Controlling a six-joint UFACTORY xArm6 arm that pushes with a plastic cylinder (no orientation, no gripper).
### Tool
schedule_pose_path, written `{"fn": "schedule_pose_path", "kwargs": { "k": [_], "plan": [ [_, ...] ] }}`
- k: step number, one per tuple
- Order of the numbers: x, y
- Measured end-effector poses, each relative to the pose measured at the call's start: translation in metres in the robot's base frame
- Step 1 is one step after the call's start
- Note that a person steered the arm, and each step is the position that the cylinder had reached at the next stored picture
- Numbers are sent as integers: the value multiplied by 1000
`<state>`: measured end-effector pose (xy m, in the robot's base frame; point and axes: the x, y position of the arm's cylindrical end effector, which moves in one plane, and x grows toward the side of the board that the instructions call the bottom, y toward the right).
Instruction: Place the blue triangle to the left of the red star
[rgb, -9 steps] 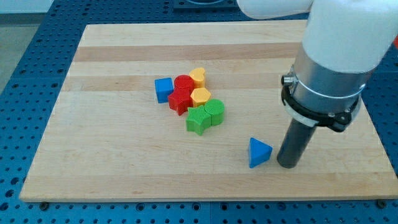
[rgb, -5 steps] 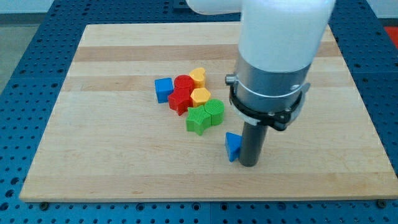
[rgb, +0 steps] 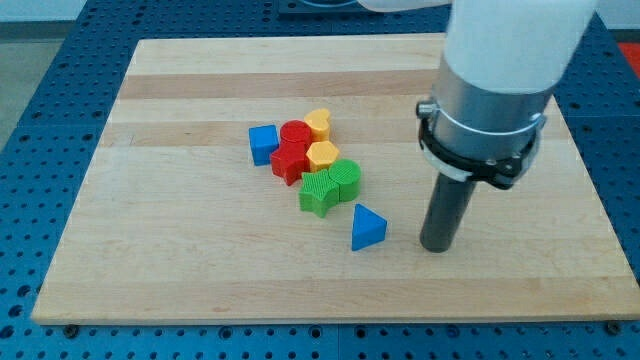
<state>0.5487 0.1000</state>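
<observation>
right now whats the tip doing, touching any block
My tip: touching nothing, on the bare board to the view's right of the blue triangle, a gap between them.
No jaws on this arm; it holds nothing.

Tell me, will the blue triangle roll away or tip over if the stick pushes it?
Probably neither. The blue triangle sits flat on the board, so it should slide. Its slanted sides may make it spin off my tip, now apart on its right. It looks small and light.
</observation>
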Motion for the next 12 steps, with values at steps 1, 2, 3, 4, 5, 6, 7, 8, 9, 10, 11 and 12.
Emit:
{"fn": "schedule_pose_path", "kwargs": {
  "k": [1,2,3,4,5,6,7,8,9,10,11,12],
  "plan": [
    [11,-12],
    [30,-13],
    [20,-1],
    [-35,-3],
    [-51,-9],
    [-51,-13],
    [-44,-24],
    [-37,-37],
    [-34,-51],
    [-29,-65],
    [-22,-80],
    [-21,-82]
  ]
}}
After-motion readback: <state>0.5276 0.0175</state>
